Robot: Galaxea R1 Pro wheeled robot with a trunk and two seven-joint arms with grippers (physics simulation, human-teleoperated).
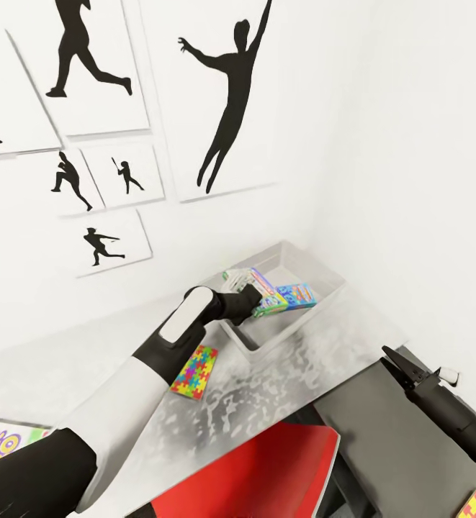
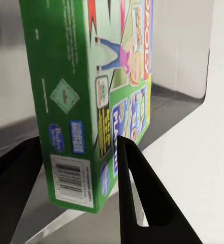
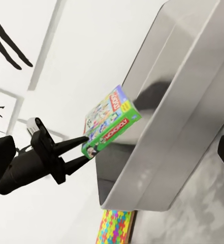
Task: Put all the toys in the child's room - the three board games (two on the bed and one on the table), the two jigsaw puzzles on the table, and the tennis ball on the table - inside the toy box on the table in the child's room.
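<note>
Left gripper pinching green board game upright over grey toy box on table; blue board game lies inside. Jigsaw puzzle flat near box. Right gripper fingers spread open, holding nothing. White walls, silhouette posters.

The table carries the toy box and — beside it — a jigsaw puzzle.
</note>
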